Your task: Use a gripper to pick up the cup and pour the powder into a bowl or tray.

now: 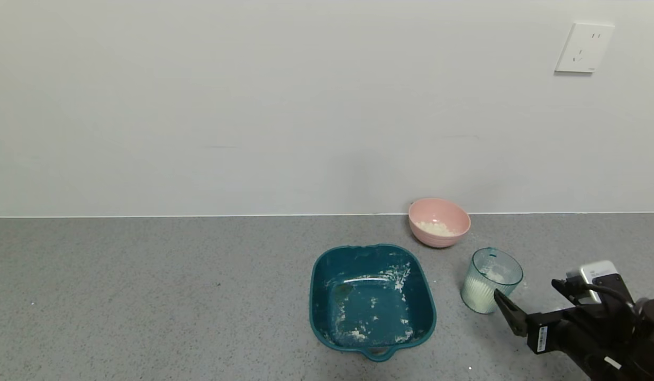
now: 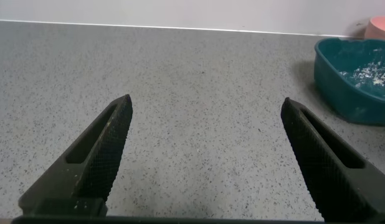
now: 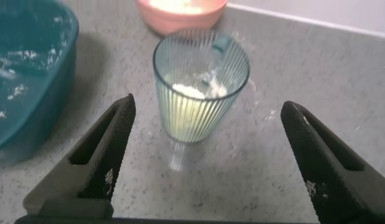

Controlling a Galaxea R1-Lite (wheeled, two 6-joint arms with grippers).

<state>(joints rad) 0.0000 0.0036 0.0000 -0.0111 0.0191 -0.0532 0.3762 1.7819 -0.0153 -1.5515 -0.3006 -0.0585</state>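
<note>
The ribbed pale blue-green cup (image 1: 490,286) stands upright on the grey counter, right of the teal tray, with white powder (image 1: 480,293) inside. The pink bowl (image 1: 438,222) sits behind it near the wall and holds some powder (image 1: 436,228). My right gripper (image 1: 525,287) is open, raised above the counter at the cup's near right side, one fingertip close to the cup's wall. In the right wrist view the cup (image 3: 200,87) stands just beyond the wide-open right gripper (image 3: 206,104), not touched, powder (image 3: 189,91) showing inside. My left gripper (image 2: 207,102) is open and empty over bare counter.
The dark teal square tray (image 1: 373,301), dusted with powder, lies left of the cup; it also shows in the left wrist view (image 2: 354,81). A white wall runs behind the counter, with a socket (image 1: 583,47) at upper right. Powder specks lie around the cup.
</note>
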